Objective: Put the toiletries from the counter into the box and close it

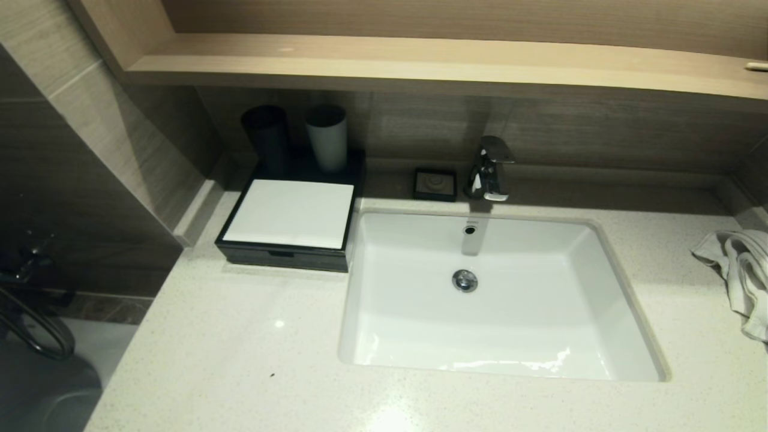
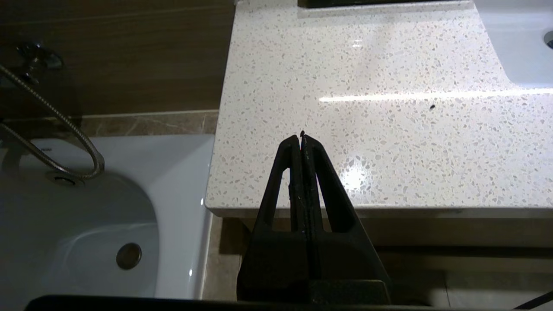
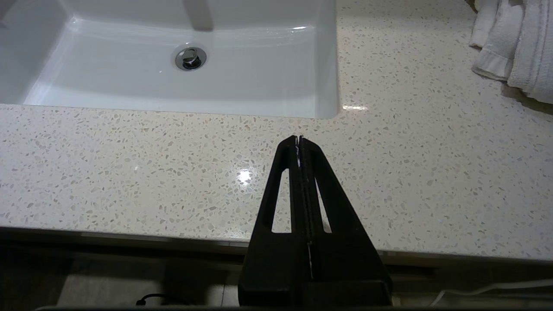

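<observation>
A black box (image 1: 287,255) with a flat white lid (image 1: 291,213) stands shut on the counter, left of the sink. No loose toiletries show on the counter. My left gripper (image 2: 301,137) is shut and empty, held back over the counter's front left edge. My right gripper (image 3: 299,139) is shut and empty, held over the counter's front edge below the sink's right corner. Neither gripper shows in the head view.
A black cup (image 1: 266,135) and a white cup (image 1: 327,137) stand behind the box. A small black soap dish (image 1: 435,183) and chrome faucet (image 1: 491,170) stand behind the white sink (image 1: 606,282). A white towel (image 1: 741,270) lies at the right. A bathtub (image 2: 108,207) lies left of the counter.
</observation>
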{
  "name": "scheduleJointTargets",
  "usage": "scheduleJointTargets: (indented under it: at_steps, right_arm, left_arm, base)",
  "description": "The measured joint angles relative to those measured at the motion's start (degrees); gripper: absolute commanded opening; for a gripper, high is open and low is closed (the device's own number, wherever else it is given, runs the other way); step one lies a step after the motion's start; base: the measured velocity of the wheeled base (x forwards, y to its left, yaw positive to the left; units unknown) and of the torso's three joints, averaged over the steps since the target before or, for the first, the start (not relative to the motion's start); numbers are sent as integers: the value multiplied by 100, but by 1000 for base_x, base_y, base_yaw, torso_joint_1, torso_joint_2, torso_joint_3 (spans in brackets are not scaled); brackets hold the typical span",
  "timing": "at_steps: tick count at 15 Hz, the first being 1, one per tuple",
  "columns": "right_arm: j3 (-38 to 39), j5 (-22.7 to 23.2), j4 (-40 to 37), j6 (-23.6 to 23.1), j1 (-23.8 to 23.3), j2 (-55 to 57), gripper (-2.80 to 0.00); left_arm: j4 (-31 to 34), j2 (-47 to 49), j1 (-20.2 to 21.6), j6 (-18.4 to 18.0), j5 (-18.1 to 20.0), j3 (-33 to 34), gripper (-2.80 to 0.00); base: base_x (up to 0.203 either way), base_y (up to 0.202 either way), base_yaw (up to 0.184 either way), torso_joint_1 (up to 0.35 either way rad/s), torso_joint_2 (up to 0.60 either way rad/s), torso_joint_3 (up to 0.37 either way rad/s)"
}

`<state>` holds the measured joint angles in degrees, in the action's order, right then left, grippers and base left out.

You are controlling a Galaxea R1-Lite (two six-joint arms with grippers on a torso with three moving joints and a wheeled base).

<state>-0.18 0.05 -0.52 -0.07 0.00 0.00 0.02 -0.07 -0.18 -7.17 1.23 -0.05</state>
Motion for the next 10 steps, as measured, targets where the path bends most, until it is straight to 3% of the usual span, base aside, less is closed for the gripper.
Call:
scheduleJointTargets:
  at_steps: [3,10]
  right_arm:
    - [0,5,0,1,0,0,-280]
    - [0,2,0,0,0,0,-280]
  left_arm:
    - [8,-2,0,325,-5,2,-280]
    - [25,-1,0,340,-30,5,-280]
  base:
    - [0,0,0,0,0,0]
    - [0,0,0,0,0,0]
